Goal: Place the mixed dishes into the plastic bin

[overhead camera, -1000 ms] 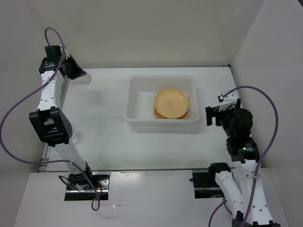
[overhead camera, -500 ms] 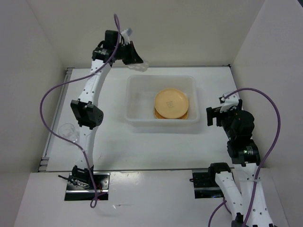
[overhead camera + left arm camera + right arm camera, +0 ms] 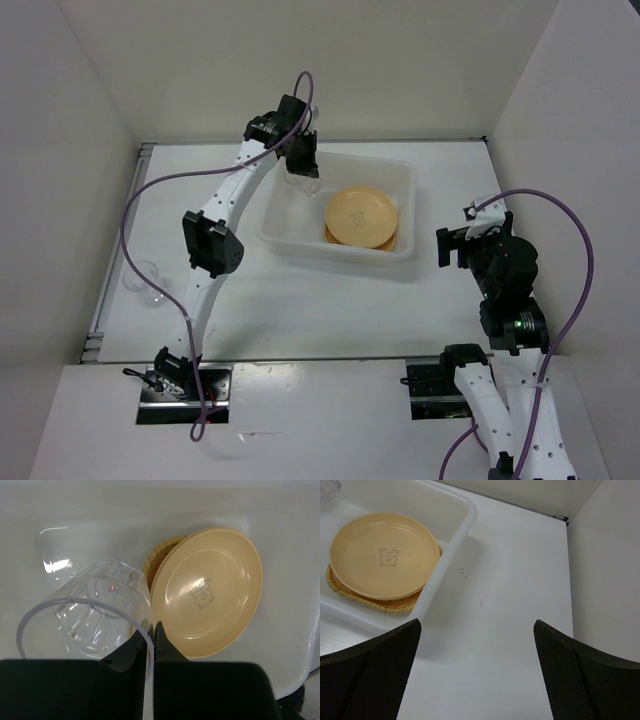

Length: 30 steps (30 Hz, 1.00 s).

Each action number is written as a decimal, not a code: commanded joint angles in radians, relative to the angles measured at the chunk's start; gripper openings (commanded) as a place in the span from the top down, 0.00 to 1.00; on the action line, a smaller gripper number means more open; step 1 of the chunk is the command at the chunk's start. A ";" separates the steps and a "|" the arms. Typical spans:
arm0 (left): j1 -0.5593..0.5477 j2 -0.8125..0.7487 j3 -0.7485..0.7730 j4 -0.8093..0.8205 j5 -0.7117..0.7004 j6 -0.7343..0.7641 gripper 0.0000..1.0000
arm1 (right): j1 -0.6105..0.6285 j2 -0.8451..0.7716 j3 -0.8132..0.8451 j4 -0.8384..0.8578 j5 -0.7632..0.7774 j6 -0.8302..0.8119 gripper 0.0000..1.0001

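The left gripper [image 3: 150, 632] pinches a clear cup [image 3: 90, 615] by its rim, over the plastic bin [image 3: 340, 252]. Dropped from up here, it could hit the plate [image 3: 207, 602] inside and bounce out. The right gripper [image 3: 476, 630] hangs open beside the bin.

The top external camera looks steeply down from above and behind the arm bases, holding the whole white table [image 3: 330, 310]. The left wrist camera hangs close over the large translucent white rectangular plastic bin [image 3: 150, 530], facing down past the left gripper [image 3: 152, 628] and its pinched small clear plastic cup [image 3: 95, 615]. The right wrist camera looks slantwise from the table's right, between the right gripper's [image 3: 476, 630] spread fingers. All three share the round yellow-tan plate [image 3: 361, 216] in that bin.
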 commanded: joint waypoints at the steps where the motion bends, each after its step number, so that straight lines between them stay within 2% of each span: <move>1: 0.003 0.007 0.009 -0.028 -0.094 0.018 1.00 | 0.007 -0.012 -0.003 0.051 0.007 -0.004 0.03; 7: 0.003 0.052 -0.009 -0.073 -0.193 0.000 1.00 | 0.007 -0.012 -0.003 0.051 0.016 -0.004 0.03; 14: -0.015 0.145 0.020 -0.073 -0.193 -0.009 0.82 | 0.007 -0.012 -0.003 0.051 0.016 -0.004 0.03; 19: -0.024 0.127 0.080 -0.082 -0.195 -0.020 0.61 | 0.007 -0.012 -0.003 0.051 0.016 -0.004 0.03; 20: -0.024 0.116 0.099 -0.091 -0.204 -0.020 0.47 | 0.007 -0.012 -0.003 0.051 0.016 -0.004 0.03; 23: -0.024 0.041 0.213 -0.112 -0.255 -0.031 0.21 | 0.007 -0.002 -0.003 0.051 0.016 -0.004 0.03; 24: -0.024 0.014 0.233 -0.122 -0.276 -0.031 0.09 | 0.007 -0.002 -0.003 0.051 0.016 -0.004 0.03; 27: -0.015 -0.141 0.233 -0.170 -0.425 -0.057 0.05 | 0.007 -0.002 -0.003 0.051 0.016 -0.004 0.03; 28: 0.003 -0.169 0.233 -0.238 -0.569 -0.086 0.06 | 0.007 -0.002 -0.003 0.051 0.016 -0.004 0.03; 30: 0.045 -0.298 0.056 -0.238 -0.652 -0.129 0.09 | 0.016 -0.002 -0.003 0.051 0.016 -0.004 0.03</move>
